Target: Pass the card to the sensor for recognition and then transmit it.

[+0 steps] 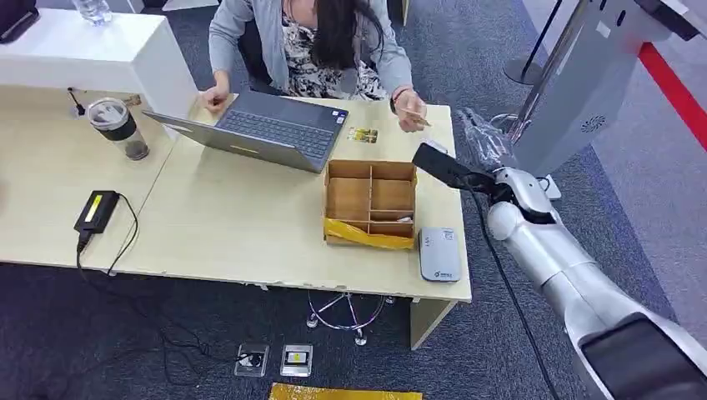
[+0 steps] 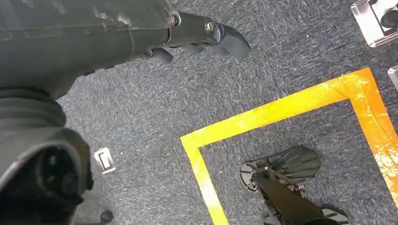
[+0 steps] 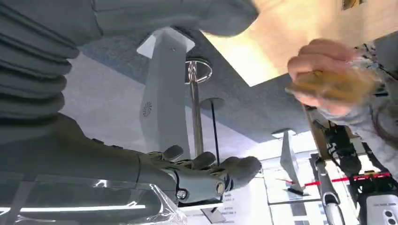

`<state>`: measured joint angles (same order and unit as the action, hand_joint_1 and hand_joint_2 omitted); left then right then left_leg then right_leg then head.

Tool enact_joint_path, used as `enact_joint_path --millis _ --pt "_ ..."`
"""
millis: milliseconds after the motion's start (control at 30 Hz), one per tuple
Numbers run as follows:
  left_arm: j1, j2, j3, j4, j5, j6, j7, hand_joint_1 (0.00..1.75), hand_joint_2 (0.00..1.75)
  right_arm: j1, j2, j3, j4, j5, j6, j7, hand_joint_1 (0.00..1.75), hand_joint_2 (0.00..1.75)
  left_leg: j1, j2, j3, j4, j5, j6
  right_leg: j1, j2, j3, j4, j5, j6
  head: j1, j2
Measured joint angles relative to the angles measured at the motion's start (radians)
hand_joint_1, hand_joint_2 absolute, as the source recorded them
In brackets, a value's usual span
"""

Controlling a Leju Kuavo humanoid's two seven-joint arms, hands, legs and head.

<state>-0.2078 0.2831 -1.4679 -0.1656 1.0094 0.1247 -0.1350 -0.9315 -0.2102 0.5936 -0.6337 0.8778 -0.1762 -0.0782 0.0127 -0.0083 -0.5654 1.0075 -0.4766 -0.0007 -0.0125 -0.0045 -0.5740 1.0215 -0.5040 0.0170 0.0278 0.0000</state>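
Observation:
A person seated at the far side of the desk (image 1: pixel 233 225) holds a tan card (image 1: pixel 414 117) out over the desk's right corner. In the right wrist view that card (image 3: pixel 335 85) is blurred in the person's hand. My right hand (image 1: pixel 448 167) hovers near the desk's right edge, just short of the card, holding nothing; its thumb (image 3: pixel 211 16) and fingers (image 3: pixel 234 168) are spread apart. A grey card sensor (image 1: pixel 439 253) lies at the desk's near right corner. A second card (image 1: pixel 363 135) lies flat beside the laptop. My left hand (image 2: pixel 197 33) hangs over the carpet, fingers extended and holding nothing.
An open cardboard box (image 1: pixel 370 202) with compartments sits beside the sensor. A laptop (image 1: pixel 267 129), a lidded cup (image 1: pixel 121 127) and a black adapter (image 1: pixel 96 211) with its cable lie further left. A white kiosk stand (image 1: pixel 584 92) rises right of the desk. Yellow tape (image 2: pixel 281 110) marks the floor.

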Motion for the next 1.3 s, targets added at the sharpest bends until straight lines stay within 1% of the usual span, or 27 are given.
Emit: enact_joint_path --millis 100,167,233,333,367,467,700,767,867,933,1000,1067,1167,1300 --pt "0.001 0.000 0.000 0.000 0.005 0.002 0.000 0.00 0.00 0.028 -0.018 -0.003 -0.053 -0.005 0.021 0.023 0.00 0.00 0.000 0.000 0.000 0.000 0.000 0.000 0.000 0.000 0.000 0.000 0.000 0.000 0.000 0.000" --pt "0.003 0.000 0.000 0.000 0.006 0.003 0.001 0.00 0.00 0.052 -0.039 -0.014 -0.106 -0.015 0.041 0.045 0.00 0.00 0.000 0.000 0.000 0.000 0.000 0.000 0.000 0.000 0.000 0.000 0.000 0.000 0.000 0.000" --pt "0.004 0.000 0.000 0.000 0.010 0.004 0.001 0.00 0.00 0.078 -0.064 -0.027 -0.161 -0.026 0.064 0.068 0.00 0.00 0.000 0.000 0.000 0.000 0.000 0.000 0.000 0.000 0.000 0.000 0.000 0.000 0.000 0.000" --pt "0.005 0.002 0.000 0.000 0.016 0.006 0.001 0.00 0.00 0.132 -0.114 -0.054 -0.285 -0.056 0.111 0.122 0.00 0.00 0.000 0.000 0.000 0.000 0.000 0.000 0.000 0.000 0.000 0.000 0.000 0.000 0.000 0.000" --pt "0.005 0.003 0.000 0.000 0.018 0.008 0.001 0.00 0.00 0.152 -0.132 -0.065 -0.331 -0.073 0.128 0.142 0.00 1.75 0.000 0.000 0.000 0.000 0.000 0.000 0.000 0.000 0.000 0.000 0.000 0.000 0.000 0.000" --pt "0.007 0.005 0.000 0.000 0.025 0.012 0.001 0.00 0.00 0.224 -0.184 -0.102 -0.472 -0.119 0.160 0.198 0.00 1.75 0.000 0.000 0.000 0.000 0.000 0.000 0.000 0.000 0.000 0.000 0.000 0.000 0.000 0.000" --pt "0.011 0.006 0.000 0.000 0.039 0.025 0.018 0.00 0.00 0.429 -0.309 -0.205 -0.814 -0.243 0.195 0.327 0.00 1.75 0.000 0.000 0.000 0.000 0.000 0.000 0.000 0.000 0.000 -0.001 0.000 0.000 0.000 0.000" --pt "0.011 0.006 0.000 0.000 0.043 0.029 0.021 0.00 0.00 0.475 -0.339 -0.229 -0.905 -0.261 0.204 0.350 0.00 1.75 0.000 0.000 0.001 0.000 -0.001 -0.001 0.000 0.000 0.000 -0.001 0.000 0.000 0.000 0.000" --pt "0.010 0.005 0.000 0.000 0.045 0.036 0.021 0.00 0.00 0.524 -0.368 -0.253 -1.024 -0.265 0.208 0.379 0.00 1.75 0.000 0.001 0.001 0.000 -0.001 -0.001 0.000 0.001 0.000 -0.001 0.000 0.000 0.000 0.000" --pt "0.010 0.005 0.000 0.000 0.045 0.039 0.021 0.00 0.00 0.555 -0.378 -0.257 -1.099 -0.251 0.208 0.402 0.00 1.75 0.000 0.001 0.001 0.000 -0.001 -0.001 0.000 0.001 0.001 0.000 0.000 0.000 0.000 0.000" --pt "0.010 0.003 0.000 0.000 0.047 0.043 0.021 0.00 0.00 0.581 -0.376 -0.253 -1.156 -0.230 0.204 0.424 0.00 1.75 0.000 0.001 0.001 0.000 -0.001 -0.001 0.000 0.001 0.001 0.000 0.000 0.000 0.000 0.000" --pt "0.009 0.000 0.001 0.000 0.049 0.046 0.021 0.00 0.00 0.609 -0.373 -0.243 -1.202 -0.192 0.176 0.441 0.00 1.75 0.000 0.001 0.001 0.000 -0.001 -0.001 0.000 0.001 0.001 0.000 0.000 0.000 0.000 0.000" --pt "0.009 -0.005 0.001 0.000 0.049 0.048 0.021 0.00 0.00 0.641 -0.353 -0.219 -1.236 -0.130 0.128 0.446 0.00 1.75 0.001 0.001 0.001 0.000 -0.001 -0.001 0.000 0.001 0.001 0.000 0.000 0.000 -0.001 0.000" --pt "0.007 -0.013 0.001 0.000 0.048 0.054 0.024 0.00 0.00 0.655 -0.322 -0.175 -1.239 -0.042 0.099 0.435 0.00 1.75 0.001 0.001 0.001 0.000 -0.001 -0.001 0.000 0.001 0.001 0.000 0.000 0.000 0.000 0.000"
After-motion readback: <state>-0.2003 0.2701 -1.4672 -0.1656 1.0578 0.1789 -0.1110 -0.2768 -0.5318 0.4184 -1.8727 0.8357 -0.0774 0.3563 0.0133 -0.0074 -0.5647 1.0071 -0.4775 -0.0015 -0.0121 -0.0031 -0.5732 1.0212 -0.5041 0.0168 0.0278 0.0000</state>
